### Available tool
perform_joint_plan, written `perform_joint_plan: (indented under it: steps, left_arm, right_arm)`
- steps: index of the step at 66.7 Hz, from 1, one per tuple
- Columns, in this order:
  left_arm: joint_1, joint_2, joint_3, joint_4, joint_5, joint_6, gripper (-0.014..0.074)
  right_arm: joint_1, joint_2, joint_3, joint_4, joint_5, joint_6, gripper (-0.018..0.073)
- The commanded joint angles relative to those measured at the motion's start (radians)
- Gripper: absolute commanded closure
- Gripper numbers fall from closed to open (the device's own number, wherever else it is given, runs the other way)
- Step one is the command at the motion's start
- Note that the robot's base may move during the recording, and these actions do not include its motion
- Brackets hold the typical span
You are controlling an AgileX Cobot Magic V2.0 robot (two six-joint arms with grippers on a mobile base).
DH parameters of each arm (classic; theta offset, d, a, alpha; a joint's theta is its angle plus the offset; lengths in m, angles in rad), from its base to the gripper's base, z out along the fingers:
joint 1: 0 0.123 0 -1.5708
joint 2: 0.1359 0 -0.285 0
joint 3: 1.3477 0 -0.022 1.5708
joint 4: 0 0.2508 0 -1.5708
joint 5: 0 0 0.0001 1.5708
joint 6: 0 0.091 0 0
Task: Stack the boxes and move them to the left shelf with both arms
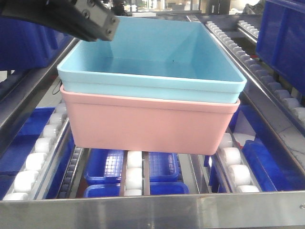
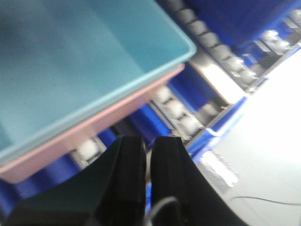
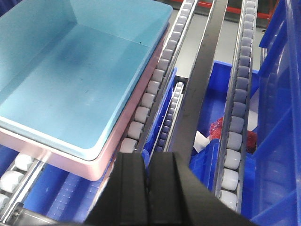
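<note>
The light blue box (image 1: 152, 62) sits nested in the salmon pink box (image 1: 147, 124). The stack rests on the white rollers (image 1: 33, 162) of the left shelf, just behind its steel front bar (image 1: 152, 210). My left gripper (image 1: 107, 26) hangs over the stack's far left corner. In the blurred left wrist view its fingers (image 2: 149, 141) stand nearly together with only a thin slit, holding nothing, below the blue (image 2: 84, 61) and pink (image 2: 94, 129) rims. My right gripper (image 3: 148, 157) is shut and empty, beside the stack's near right corner (image 3: 70, 162).
Dark blue crates stand on the right lane (image 1: 281, 38) and on the level under the rollers (image 1: 133, 167). A steel divider (image 3: 202, 84) and another roller rail (image 3: 237, 108) run right of the stack, with a tall blue crate (image 3: 277, 117) beyond.
</note>
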Motion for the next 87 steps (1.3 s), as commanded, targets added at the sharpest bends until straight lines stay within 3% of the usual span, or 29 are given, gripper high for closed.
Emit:
perform_joint_plan:
  steps: [1,3,7,17,27,51,74,87]
  left_arm:
    - [-0.001,-0.071,0.022,-0.174,-0.148,0.219,0.0580]
    - [-0.001,-0.096,0.055,-0.203,-0.190,0.283,0.0580]
    - [-0.001,-0.146,0.127,-0.225,-0.268,0.333,0.0585]
    - [0.028,-0.276,0.351,-0.242,-0.438,0.333,0.0586]
    - [0.079,-0.396,0.511,-0.242,-0.508,0.333,0.0586]
    - [0.232,-0.677,0.695,-0.222,-0.518,0.333,0.0586]
    - [0.424,-0.913,0.787,-0.196,-0.520,0.333,0.0586]
    - [0.443,-0.995,0.819,-0.196,-0.470,0.333,0.0586]
  right_arm:
    - [0.001,-0.001,-0.026,-0.030,-0.079,0.005,0.0504]
    - [0.001,-0.001,-0.026,-0.030,-0.079,0.005,0.0504]
    - [0.001,-0.001,-0.026,-0.030,-0.079,0.005,0.0504]
    - [0.001,-0.001,-0.026,-0.030,-0.079,0.005,0.0504]
    - [0.001,-0.001,-0.026,-0.030,-0.079,0.005,0.0504]
    - [0.001,-0.001,-0.026,-0.030,-0.079,0.005,0.0504]
    - [0.001,-0.001,-0.026,-0.030,-0.079,0.005,0.0504]
    - [0.001,-0.001,-0.026,-0.030,-0.079,0.005,0.0504]
